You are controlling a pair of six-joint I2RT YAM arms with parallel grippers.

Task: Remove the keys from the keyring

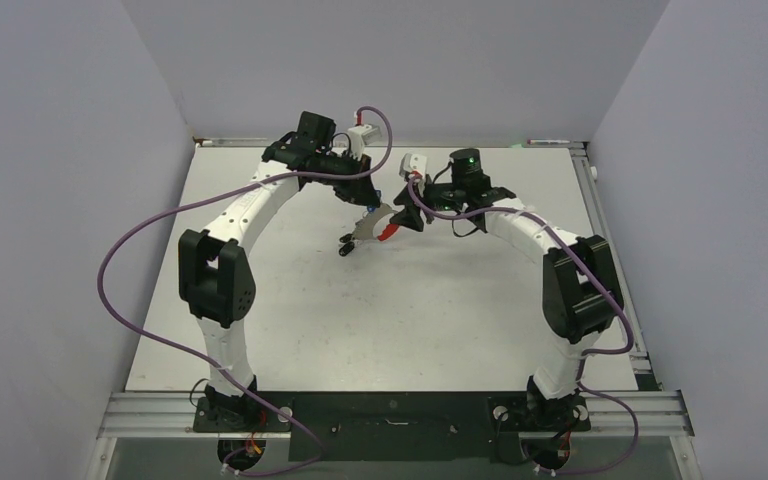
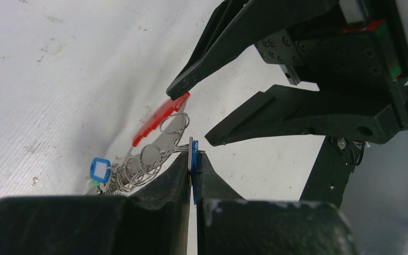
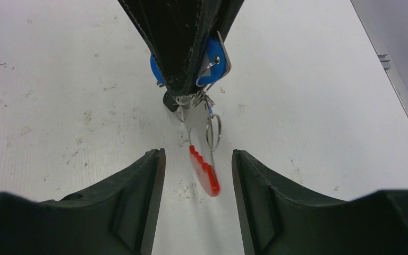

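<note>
Jaws of the left gripper [image 2: 194, 159] are pressed together on a blue tag [image 3: 215, 58], over the far middle of the tabletop [image 3: 58, 79]. Those of the right gripper [image 3: 197, 154] stand apart, straddling the red part of the keyring [image 3: 204, 172] without closing on it. The other keys [image 2: 130, 175] cluster off the silvery part (whether they touch the tabletop I cannot tell). This looks like the bracing step. Next, the right jaws should probably close on the red section, so the clamped key can be worked round the loop and off.
</note>
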